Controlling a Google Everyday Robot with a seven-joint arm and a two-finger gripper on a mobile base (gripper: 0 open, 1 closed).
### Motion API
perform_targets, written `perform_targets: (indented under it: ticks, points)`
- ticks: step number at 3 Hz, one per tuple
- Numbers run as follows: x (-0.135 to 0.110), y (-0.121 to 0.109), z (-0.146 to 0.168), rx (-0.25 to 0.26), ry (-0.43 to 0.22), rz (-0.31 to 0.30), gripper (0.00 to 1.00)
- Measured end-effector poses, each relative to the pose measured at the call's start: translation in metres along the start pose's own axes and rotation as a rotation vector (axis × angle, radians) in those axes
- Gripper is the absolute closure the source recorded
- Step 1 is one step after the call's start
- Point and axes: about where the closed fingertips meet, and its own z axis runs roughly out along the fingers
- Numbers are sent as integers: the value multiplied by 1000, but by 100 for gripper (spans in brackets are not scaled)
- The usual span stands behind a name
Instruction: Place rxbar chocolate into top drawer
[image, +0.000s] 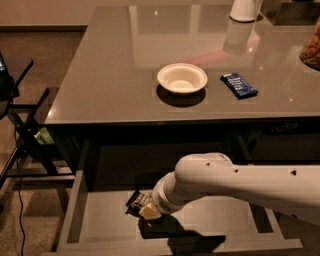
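The rxbar chocolate (135, 200), a small dark-wrapped bar, sits at the tip of my gripper (144, 207) just above the bottom of the open top drawer (102, 222). The gripper is shut on the bar, over the drawer's middle left. My white arm (235, 182) reaches in from the right, below the desk edge, and hides part of the drawer's right side. A dark shadow lies under the gripper on the drawer floor.
On the grey desk top (110, 75) stand a white bowl (182, 78), a blue-wrapped bar (239, 84), a white container (243, 10) at the back and a jar (312, 47) at the right edge. A black folding stand (20, 130) is left of the desk.
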Motion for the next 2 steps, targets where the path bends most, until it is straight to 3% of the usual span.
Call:
perform_targets:
  ticks: [2]
  points:
    - [0,0,0,0,0,0,59]
